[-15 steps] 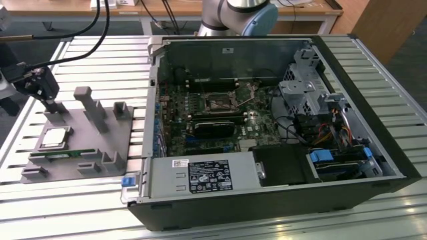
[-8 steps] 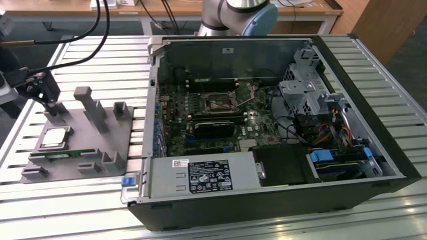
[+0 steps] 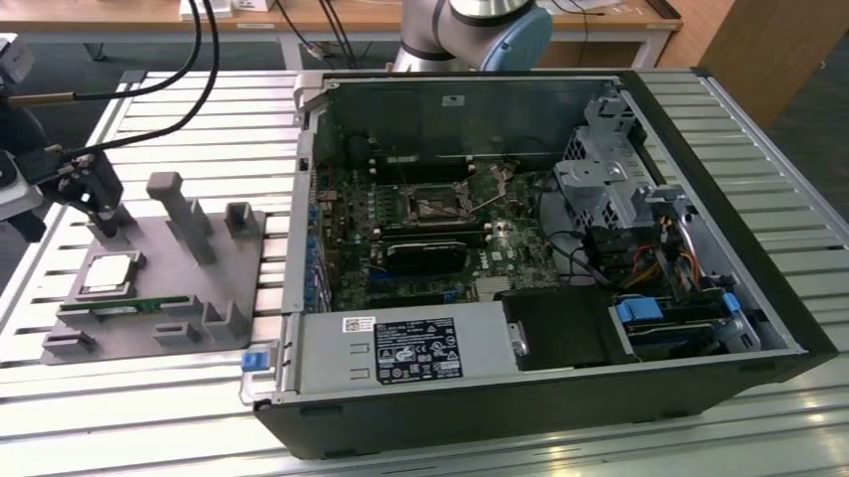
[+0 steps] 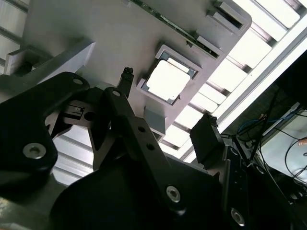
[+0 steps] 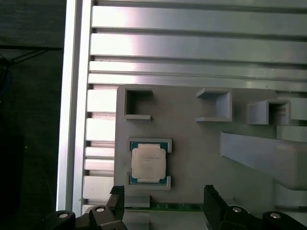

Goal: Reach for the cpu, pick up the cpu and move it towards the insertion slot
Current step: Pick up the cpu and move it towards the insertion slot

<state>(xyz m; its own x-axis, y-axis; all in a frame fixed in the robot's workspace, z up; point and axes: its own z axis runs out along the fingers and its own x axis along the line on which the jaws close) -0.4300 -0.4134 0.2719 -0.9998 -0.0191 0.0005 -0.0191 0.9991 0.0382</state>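
The cpu (image 3: 109,274), a flat silver square with a thin green rim, lies in a shallow nest on the grey fixture plate (image 3: 166,273) at the exterior view's left. My gripper (image 3: 101,221) hangs just above the plate, close over the cpu's far side, and touches nothing. In both wrist views the cpu (image 5: 148,162) (image 4: 167,80) lies ahead of the open gripper (image 5: 163,197) (image 4: 166,103), with one black finger off each side and nothing between them. The insertion slot (image 3: 435,206), a square dark socket in a silver frame, sits on the motherboard inside the open computer case.
A green memory stick (image 3: 126,308) lies in the plate near the cpu. Grey upright posts (image 3: 179,214) rise from the plate beside the gripper. The black computer case (image 3: 743,248) lies open on the slatted aluminium table (image 3: 159,119). Black memory slots sit next to the slot.
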